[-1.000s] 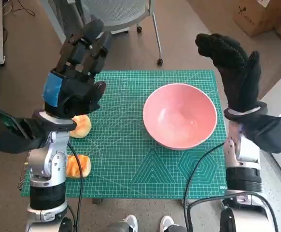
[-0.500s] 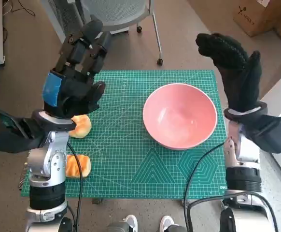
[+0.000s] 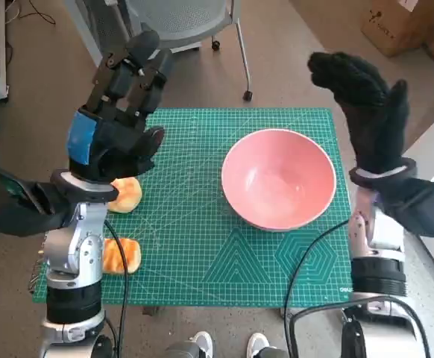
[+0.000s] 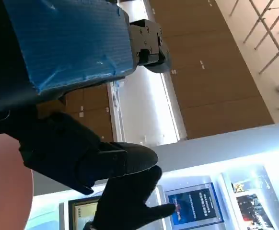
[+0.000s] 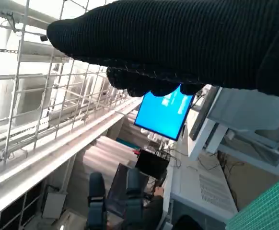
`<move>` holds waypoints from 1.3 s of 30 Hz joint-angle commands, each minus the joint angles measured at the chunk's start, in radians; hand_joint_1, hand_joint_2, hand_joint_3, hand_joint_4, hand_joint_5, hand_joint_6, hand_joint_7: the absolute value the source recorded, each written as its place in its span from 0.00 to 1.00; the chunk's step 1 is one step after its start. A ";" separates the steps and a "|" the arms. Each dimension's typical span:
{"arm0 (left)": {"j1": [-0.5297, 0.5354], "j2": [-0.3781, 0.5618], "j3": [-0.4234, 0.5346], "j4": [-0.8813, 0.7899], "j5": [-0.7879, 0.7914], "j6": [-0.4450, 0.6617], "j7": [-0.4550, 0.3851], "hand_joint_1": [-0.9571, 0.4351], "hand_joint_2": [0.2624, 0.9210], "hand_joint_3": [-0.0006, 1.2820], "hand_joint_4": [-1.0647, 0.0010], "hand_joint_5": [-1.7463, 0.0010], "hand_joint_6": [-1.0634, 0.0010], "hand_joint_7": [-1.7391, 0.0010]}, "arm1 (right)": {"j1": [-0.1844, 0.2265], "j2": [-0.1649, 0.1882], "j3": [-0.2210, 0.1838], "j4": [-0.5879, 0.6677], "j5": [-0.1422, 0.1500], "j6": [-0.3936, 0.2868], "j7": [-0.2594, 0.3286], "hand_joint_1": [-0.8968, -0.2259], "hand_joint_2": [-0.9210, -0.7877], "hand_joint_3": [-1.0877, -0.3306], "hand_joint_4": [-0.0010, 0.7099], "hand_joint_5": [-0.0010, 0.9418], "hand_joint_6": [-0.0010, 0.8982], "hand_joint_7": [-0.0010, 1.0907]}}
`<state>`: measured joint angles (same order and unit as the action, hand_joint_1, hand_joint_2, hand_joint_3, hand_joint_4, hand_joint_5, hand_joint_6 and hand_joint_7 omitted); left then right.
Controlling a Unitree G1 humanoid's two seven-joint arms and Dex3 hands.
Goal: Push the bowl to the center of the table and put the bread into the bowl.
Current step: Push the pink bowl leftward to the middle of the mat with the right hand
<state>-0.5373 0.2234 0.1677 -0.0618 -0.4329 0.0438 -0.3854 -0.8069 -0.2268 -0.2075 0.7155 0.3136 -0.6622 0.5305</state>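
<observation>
With both the left hand point(image 3: 120, 123) and right hand point(image 3: 366, 112) raised, fingers spread and empty, the pink bowl point(image 3: 278, 178) sits right of the surface's centre, so a hard shove risks overshooting toward the bread point(image 3: 121, 195) at the left.

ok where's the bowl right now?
Head view: the pink bowl sits on the green mat, right of centre, nearer the gloved right hand; nothing touches it.

bowl point(image 3: 279, 186) blocks mat's right half | 2 bread rolls point(image 3: 124, 195) point(image 3: 120, 256) line left edge | bare mat point(image 3: 191, 216) between
</observation>
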 commanded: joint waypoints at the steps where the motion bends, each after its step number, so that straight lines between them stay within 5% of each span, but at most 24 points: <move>1: 0.006 -0.006 0.001 -0.021 0.006 -0.012 0.007 0.36 0.63 0.47 0.95 1.00 1.00 0.66 | -0.028 -0.059 -0.051 0.147 0.009 -0.035 0.025 0.40 0.00 0.79 0.36 0.00 0.44 0.00; 11: 0.022 -0.008 -0.001 -0.015 0.011 -0.025 0.010 0.36 0.63 0.47 0.95 1.00 1.00 0.66 | -0.039 -0.120 -0.076 0.409 -0.101 -0.077 -0.177 0.45 0.00 0.68 0.27 0.00 0.39 0.00; 20: 0.028 -0.005 0.002 -0.019 0.009 -0.024 0.010 0.35 0.64 0.46 0.95 0.99 1.00 0.66 | -0.005 -0.106 -0.065 0.552 -0.172 -0.005 -0.336 0.50 0.00 0.58 0.22 0.00 0.35 0.00; 30: 0.040 -0.007 -0.003 -0.030 0.014 -0.024 0.019 0.35 0.65 0.45 0.95 0.99 1.00 0.66 | 0.035 -0.058 -0.063 0.600 -0.197 0.135 -0.391 0.55 0.00 0.52 0.23 0.01 0.34 0.01; 39: 0.051 -0.002 0.003 -0.028 0.008 -0.025 0.015 0.34 0.66 0.44 0.94 0.99 1.00 0.66 | 0.056 -0.001 -0.062 0.608 -0.215 0.190 -0.397 0.50 0.00 0.51 0.28 0.02 0.39 0.02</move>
<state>-0.4969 0.2211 0.1671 -0.0727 -0.4293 0.0290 -0.3693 -0.7763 -0.2537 -0.2708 1.3071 0.1095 -0.5048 0.1415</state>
